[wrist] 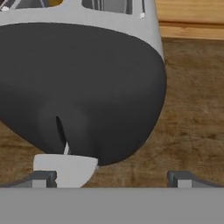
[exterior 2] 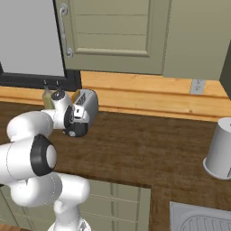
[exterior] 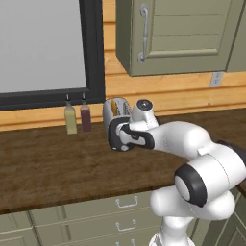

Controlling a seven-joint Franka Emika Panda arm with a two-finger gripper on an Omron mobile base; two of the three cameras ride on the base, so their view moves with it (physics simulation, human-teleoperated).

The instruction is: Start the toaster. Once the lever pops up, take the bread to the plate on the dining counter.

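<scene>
The silver toaster (exterior: 116, 111) stands at the back of the brown wood counter (exterior: 48, 163), and its rounded black front panel (wrist: 83, 87) is very close to my hand. An orange-brown crust edge of the bread (exterior: 113, 104) shows in one slot. The grey-white lever (wrist: 65, 168) sits low on the panel, just beside my left fingertip (wrist: 43, 178). My gripper (wrist: 113, 179) is open, fingers spread wide, right in front of the panel with nothing between them. The plate is out of view.
Two slim bottles (exterior: 71, 120) (exterior: 85, 117) stand left of the toaster under the dark window frame (exterior: 93, 48). Olive wall cabinets (exterior: 178, 33) hang above. A grey canister (exterior 2: 221, 149) and a sink edge (exterior 2: 198, 221) lie to the right.
</scene>
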